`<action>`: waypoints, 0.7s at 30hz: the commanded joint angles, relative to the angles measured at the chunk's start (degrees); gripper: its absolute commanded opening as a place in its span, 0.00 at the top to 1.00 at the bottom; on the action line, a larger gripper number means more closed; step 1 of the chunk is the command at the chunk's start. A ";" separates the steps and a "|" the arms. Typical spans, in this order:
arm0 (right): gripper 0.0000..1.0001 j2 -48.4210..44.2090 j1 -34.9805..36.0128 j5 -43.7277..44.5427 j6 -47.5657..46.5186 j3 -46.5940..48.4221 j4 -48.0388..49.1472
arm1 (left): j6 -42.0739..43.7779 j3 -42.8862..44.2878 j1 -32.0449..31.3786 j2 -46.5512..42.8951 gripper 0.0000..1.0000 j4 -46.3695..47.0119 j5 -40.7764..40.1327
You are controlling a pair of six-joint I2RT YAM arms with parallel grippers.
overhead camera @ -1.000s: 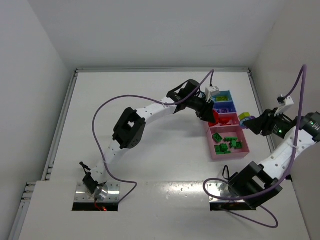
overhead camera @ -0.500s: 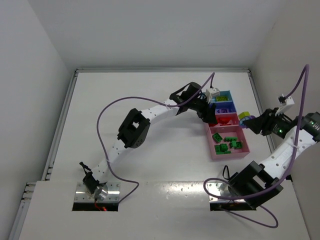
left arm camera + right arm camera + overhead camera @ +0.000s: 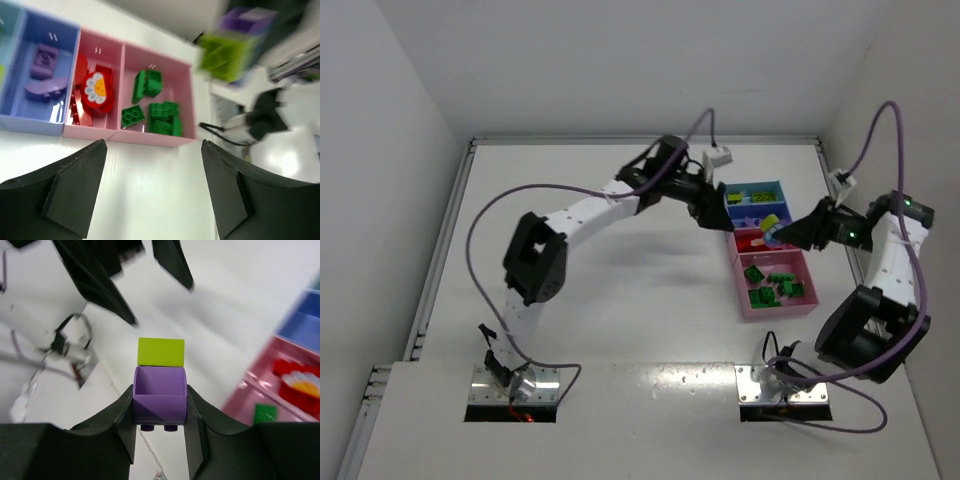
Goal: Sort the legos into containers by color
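Observation:
My right gripper [image 3: 160, 390] is shut on a purple lego [image 3: 160, 407] that has a yellow-green lego [image 3: 160, 352] stuck on its far end. In the top view that right gripper [image 3: 785, 234] hangs over the row of containers, by the pink tray of red pieces [image 3: 748, 243]. My left gripper [image 3: 154, 145] is open and holds nothing. It hovers over the table just left of the trays [image 3: 708, 208]. Below it are a blue tray with purple legos [image 3: 40, 75], a pink tray with red pieces [image 3: 92, 95] and a pink tray with green legos [image 3: 152, 105].
A teal tray [image 3: 752, 192] ends the row at the far side. The two grippers are close together above the trays. The white side wall [image 3: 880, 120] stands just right of the right arm. Purple cables loop above both arms.
My left gripper has opened and pulled back left from the red tray. My right arm has swung in from the table's right edge to over the trays, still gripping the purple and yellow-green pair.

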 commanded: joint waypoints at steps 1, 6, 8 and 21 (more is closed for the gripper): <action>1.00 4.93 11.72 -5.47 -3.77 5.02 -2.45 | -0.55 -7.77 6.48 -13.80 0.18 1.95 11.60; 1.00 10.14 23.89 -7.49 -4.82 9.77 -2.45 | -1.07 -18.51 12.63 -23.03 0.18 1.95 22.24; 1.00 11.54 28.01 -7.50 -4.82 11.26 -1.92 | -0.55 -22.37 13.42 -25.93 0.18 1.95 22.96; 1.00 8.91 36.21 -5.03 -4.82 12.41 -0.08 | -0.54 -22.57 9.30 -23.75 0.15 1.95 29.81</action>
